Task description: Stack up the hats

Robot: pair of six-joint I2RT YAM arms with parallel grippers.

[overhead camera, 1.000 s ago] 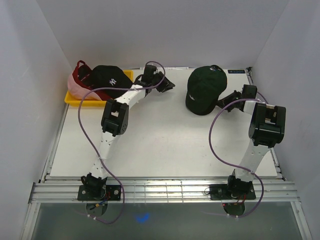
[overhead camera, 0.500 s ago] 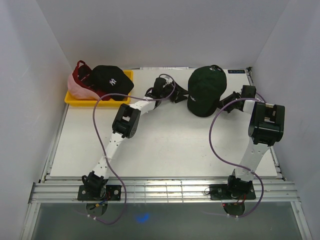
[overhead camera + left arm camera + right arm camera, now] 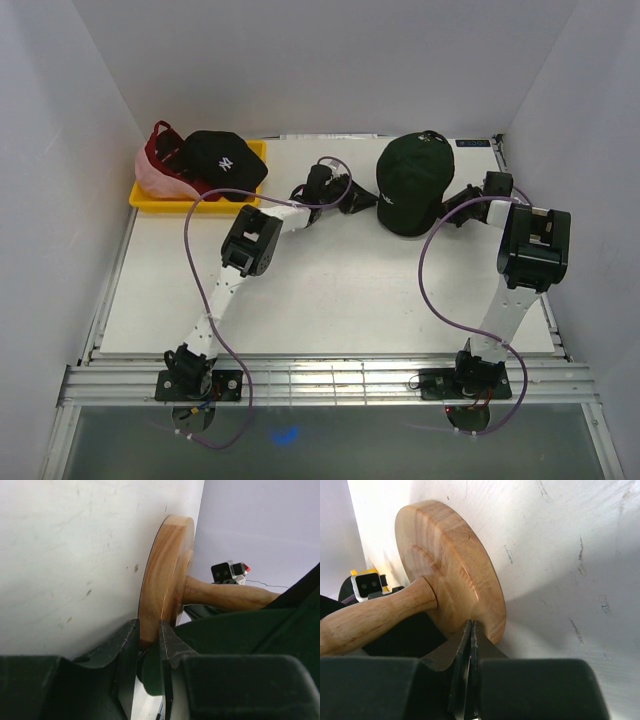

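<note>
On its arm stretched far to the right, the left gripper (image 3: 149,639) is closing on the edge of the dark green cap; a second ago it was hovering by the yellow tray (image 3: 150,201) (the other hats (image 3: 222,158) are lying piled there). The right gripper (image 3: 471,629), fingers pressed together, is touching the rim of the wooden stand's base under the dark green cap (image 3: 410,182)

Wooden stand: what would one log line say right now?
left gripper: closing on green hat's edge | right gripper: shut, tips by the base | green hat: on the stand
</note>
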